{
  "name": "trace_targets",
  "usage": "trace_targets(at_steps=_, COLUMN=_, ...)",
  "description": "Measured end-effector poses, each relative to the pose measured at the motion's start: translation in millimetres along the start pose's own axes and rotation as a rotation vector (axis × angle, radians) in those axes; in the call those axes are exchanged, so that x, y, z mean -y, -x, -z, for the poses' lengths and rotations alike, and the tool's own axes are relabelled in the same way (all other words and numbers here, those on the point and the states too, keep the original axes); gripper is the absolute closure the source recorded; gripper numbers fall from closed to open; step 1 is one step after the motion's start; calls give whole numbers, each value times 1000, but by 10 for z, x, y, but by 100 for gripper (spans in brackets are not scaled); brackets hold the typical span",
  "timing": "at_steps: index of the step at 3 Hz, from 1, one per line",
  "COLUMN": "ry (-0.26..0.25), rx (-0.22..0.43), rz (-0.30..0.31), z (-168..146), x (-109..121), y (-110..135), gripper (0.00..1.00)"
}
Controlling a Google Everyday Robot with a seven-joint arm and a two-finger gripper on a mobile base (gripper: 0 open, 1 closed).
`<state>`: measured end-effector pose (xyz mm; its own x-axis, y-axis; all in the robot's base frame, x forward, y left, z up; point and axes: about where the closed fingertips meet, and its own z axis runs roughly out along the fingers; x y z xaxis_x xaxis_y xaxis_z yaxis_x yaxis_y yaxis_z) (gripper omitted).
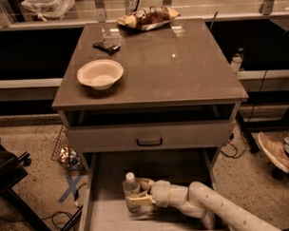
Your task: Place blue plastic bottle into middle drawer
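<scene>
Below the bowl [100,74] on the table [181,73], the bottle [131,187] stands upright in the open drawer [107,219] (left of its middle), at the 2 opening fingers of the gripper [136,192], whose arm [219,207] enters from the right.

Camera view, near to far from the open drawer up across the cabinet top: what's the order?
Gripper at the bottle in the open drawer → drawer front with handle → bowl → dark packet → snack bag.
</scene>
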<state>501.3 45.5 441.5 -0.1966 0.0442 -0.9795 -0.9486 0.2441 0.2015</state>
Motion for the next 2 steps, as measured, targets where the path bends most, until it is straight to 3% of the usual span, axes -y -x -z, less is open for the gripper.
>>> trace_targets(at_steps=2, ry=5, rx=2, rz=-1, z=-28, x=-21, y=4, gripper=31)
